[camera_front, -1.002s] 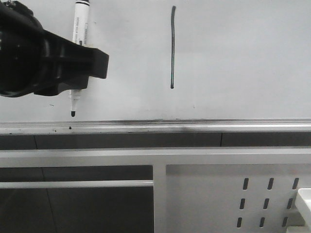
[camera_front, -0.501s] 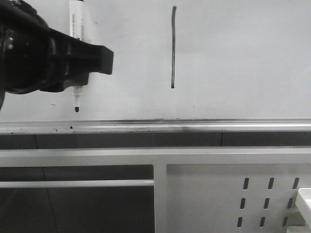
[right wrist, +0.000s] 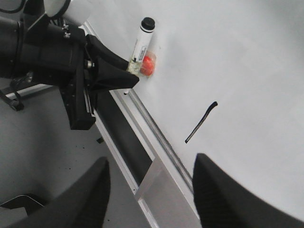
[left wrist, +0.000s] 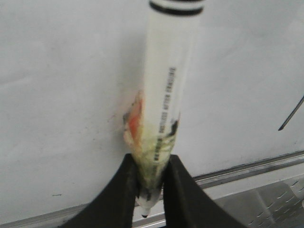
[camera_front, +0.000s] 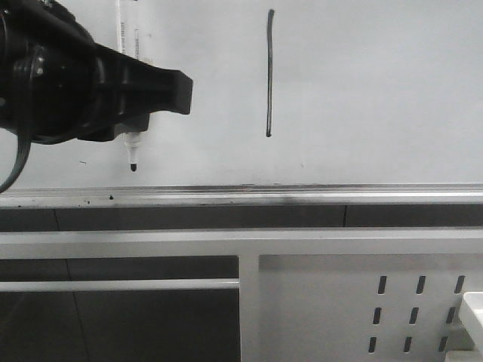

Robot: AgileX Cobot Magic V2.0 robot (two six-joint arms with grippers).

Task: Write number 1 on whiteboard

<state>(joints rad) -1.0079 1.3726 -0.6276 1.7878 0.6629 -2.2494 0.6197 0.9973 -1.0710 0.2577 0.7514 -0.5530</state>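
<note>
The whiteboard fills the upper front view, with a silver ledge along its lower edge. The number 1 is a thin black vertical stroke near the middle; it also shows in the right wrist view and at the edge of the left wrist view. My left gripper is shut on a white marker pen, tip down, left of the stroke and just above the ledge. In the left wrist view the fingers clamp the pen. My right gripper is open and empty, away from the board.
Below the ledge run grey frame rails and a white perforated metal panel at the lower right. A white box corner shows at the right edge. Small dark specks lie on the ledge.
My left gripper has moved right and slightly up with the marker; the pen tip has risen a little from the ledge. The stroke is unchanged.
</note>
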